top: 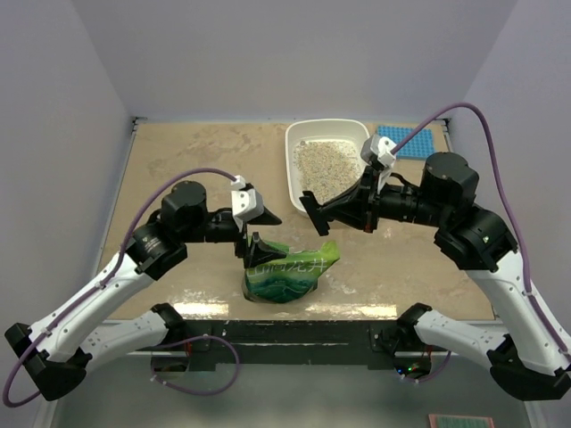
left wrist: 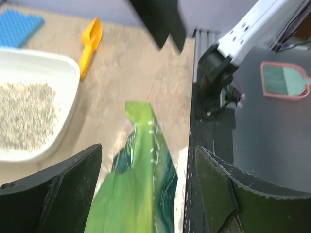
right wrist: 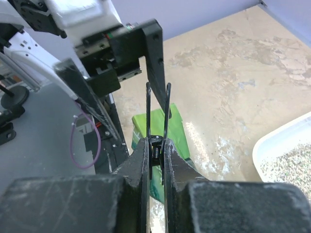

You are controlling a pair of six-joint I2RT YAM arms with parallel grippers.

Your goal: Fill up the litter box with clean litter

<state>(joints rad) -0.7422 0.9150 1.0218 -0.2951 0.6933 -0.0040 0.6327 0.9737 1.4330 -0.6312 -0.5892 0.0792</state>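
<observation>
The white litter box [top: 326,126] stands at the back centre with beige-grey litter [top: 323,165] in it. It also shows in the left wrist view [left wrist: 68,73] and in the right wrist view [right wrist: 277,138]. A crinkly green bag [top: 290,272] lies near the front edge. My left gripper [top: 260,232] is open and empty. It hovers just above the bag [left wrist: 141,165], one finger to each side. My right gripper [top: 314,212] is shut on a black spring clip [right wrist: 156,104]. It holds the clip over the bag's top end [right wrist: 167,126], in front of the litter box.
A blue studded mat [top: 406,141] lies at the back right, beside the litter box. An orange-yellow scoop [left wrist: 90,43] lies on the table beyond the box in the left wrist view. The table's front edge and black frame [left wrist: 214,121] are right beside the bag.
</observation>
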